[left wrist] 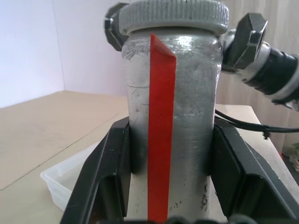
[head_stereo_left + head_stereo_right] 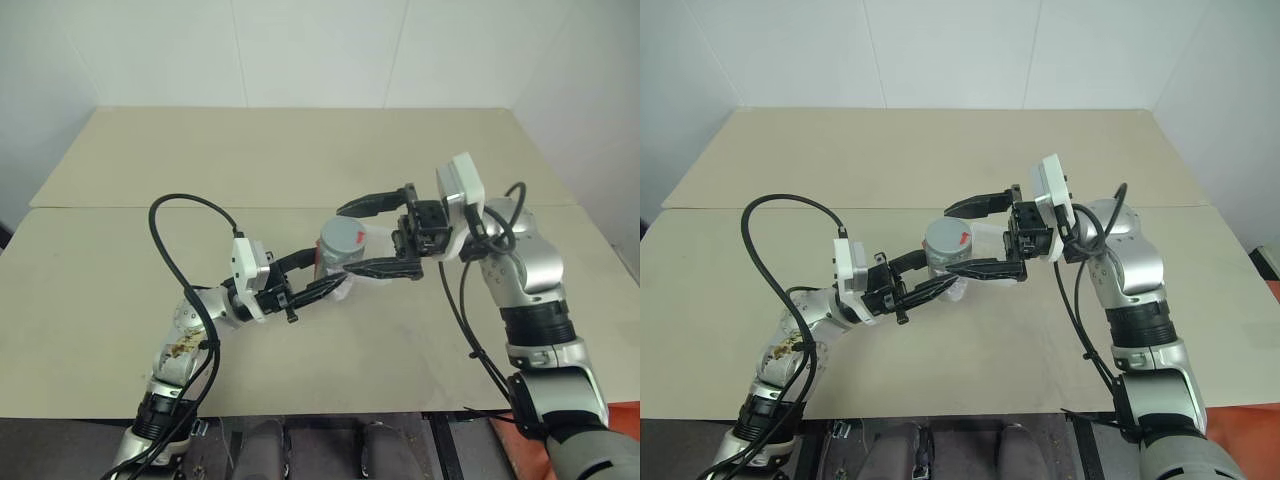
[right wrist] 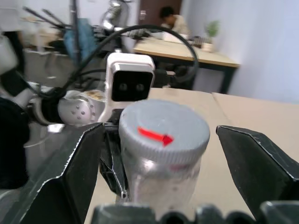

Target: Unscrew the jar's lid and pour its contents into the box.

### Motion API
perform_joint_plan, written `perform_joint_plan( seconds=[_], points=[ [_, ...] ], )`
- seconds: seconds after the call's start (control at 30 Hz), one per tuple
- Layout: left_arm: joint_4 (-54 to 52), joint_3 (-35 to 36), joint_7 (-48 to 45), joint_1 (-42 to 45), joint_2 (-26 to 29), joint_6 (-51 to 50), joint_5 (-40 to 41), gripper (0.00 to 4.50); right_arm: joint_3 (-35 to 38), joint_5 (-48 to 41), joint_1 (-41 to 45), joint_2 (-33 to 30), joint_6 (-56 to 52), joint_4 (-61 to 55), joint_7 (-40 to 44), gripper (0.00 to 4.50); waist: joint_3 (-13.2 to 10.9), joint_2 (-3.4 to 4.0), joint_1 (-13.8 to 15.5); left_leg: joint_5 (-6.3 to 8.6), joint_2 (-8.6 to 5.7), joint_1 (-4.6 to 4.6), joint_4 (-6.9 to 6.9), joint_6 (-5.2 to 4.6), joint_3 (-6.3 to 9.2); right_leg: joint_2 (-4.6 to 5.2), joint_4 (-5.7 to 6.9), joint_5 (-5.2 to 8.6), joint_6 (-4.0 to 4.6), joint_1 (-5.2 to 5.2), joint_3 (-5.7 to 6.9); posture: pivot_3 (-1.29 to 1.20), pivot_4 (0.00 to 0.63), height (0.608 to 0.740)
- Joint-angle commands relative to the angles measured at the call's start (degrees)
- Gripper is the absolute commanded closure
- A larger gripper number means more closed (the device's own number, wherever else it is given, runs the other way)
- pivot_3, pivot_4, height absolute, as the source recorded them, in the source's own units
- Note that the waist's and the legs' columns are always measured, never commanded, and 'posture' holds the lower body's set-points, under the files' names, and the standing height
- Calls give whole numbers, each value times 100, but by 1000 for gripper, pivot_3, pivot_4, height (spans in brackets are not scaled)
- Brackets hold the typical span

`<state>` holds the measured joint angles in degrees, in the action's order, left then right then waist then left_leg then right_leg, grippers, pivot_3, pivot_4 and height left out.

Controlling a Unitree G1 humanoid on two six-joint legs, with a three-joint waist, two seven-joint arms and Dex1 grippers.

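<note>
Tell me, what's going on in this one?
The left end effector holds the jar upright above the table, shut on its body. The lid is still on. The right end effector is open, its fingers either side of the lid without gripping. The box sits just behind the jar.

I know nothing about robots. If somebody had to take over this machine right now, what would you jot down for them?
Left gripper: shut on the jar, holding it upright above the table.
Right gripper: open, its fingers on either side of the lid, not touching it.
Lid: on the jar, red mark on top.
Box: on the table just behind and below the jar.
Done: jar picked up and presented to the right gripper.
Left: take the lid off, then tip the jar over the box.
</note>
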<state>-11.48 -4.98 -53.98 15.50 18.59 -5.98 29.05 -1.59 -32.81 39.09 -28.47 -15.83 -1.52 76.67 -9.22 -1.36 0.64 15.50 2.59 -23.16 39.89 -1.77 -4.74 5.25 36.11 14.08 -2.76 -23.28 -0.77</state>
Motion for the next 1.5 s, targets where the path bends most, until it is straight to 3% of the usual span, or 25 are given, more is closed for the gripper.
perform_joint_plan(
  seconds=[0.03, 0.27, 0.47, 1.5],
  points=[
    [-87, 24, 82, 32, -72, 181, -66, 2488, 256, -38, -247, -64, -188, -826, -722, 44, 0, 0, -2, 0, -1, 0, 1, 0, -1, 0, 0, 0, 0, 0, -1, 0, 150, 740],
    [57, -46, 113, 138, -178, 274, -215, 2488, 191, 120, -564, 62, -624, -1781, -2180, 44, 0, 0, -25, -1, 0, 3, 0, 1, 0, -2, 1, 0, 0, 0, -2, 0, 150, 740],
    [167, -102, 99, 181, -228, 355, -295, 2488, 69, 170, -620, 73, -793, -2097, -2638, 44, 0, 0, -11, 0, -2, 1, 0, 0, -1, -1, -2, 0, 0, 0, -1, 0, 150, 740],
    [161, 10, 61, 125, -274, 349, -139, 2488, 755, -54, -1289, -709, -743, -2134, -2713, 44, 0, 0, -7, 0, -3, 0, 1, -1, 2, -1, -4, 0, 0, 1, -2, 0, 150, 740]
  ],
)
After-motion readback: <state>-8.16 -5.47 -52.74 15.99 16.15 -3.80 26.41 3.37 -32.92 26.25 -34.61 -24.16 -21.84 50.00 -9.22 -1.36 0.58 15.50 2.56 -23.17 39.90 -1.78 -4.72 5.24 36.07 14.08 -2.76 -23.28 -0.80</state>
